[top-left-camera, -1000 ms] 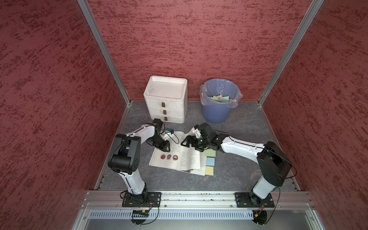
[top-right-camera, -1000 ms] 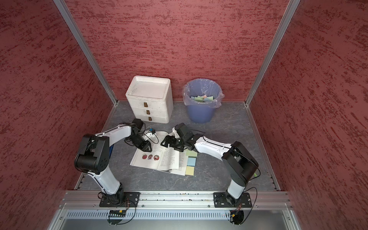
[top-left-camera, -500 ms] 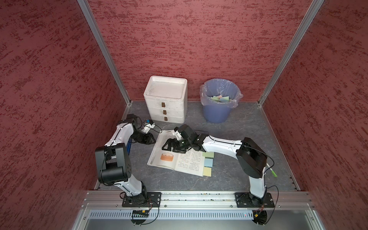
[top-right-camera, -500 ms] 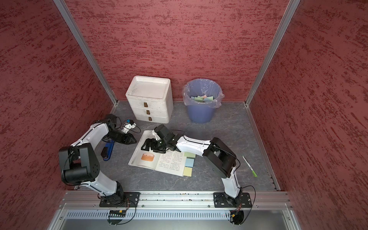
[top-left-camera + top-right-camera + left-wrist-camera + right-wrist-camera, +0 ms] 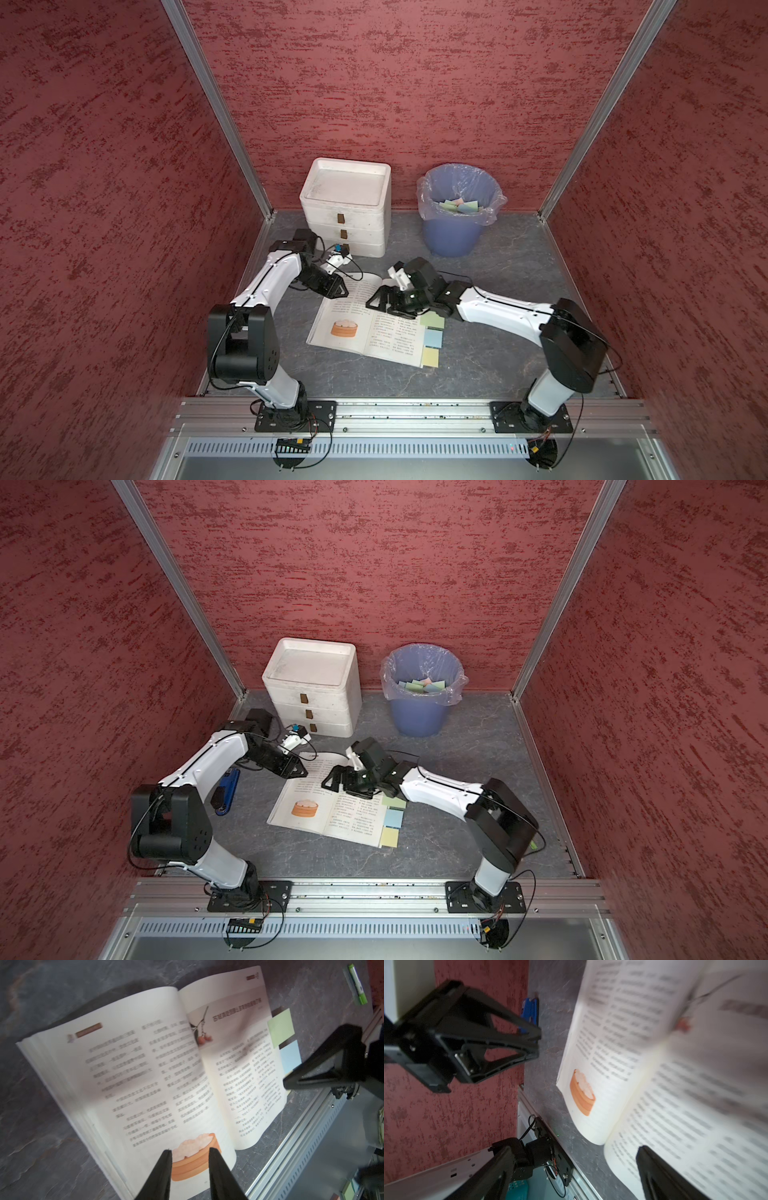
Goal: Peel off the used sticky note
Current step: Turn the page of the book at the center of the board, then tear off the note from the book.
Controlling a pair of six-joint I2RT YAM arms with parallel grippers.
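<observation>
motion: left gripper (image 5: 341, 292), narrow, empty, has risen above one book (image 5: 374, 332); right gripper (image 5: 376, 306) wide; three sticky notes (image 5: 433, 337).

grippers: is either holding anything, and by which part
Nothing is held. The left gripper shows an empty gap above the book; the right gripper is wide open over its pages.

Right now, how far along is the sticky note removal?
Done: discarded notes lie in the bin. In hand: nothing; left gripper and right gripper hover open-fingered at the book's far end. To do: green note, blue note and yellow note stick out from its edge.
</observation>
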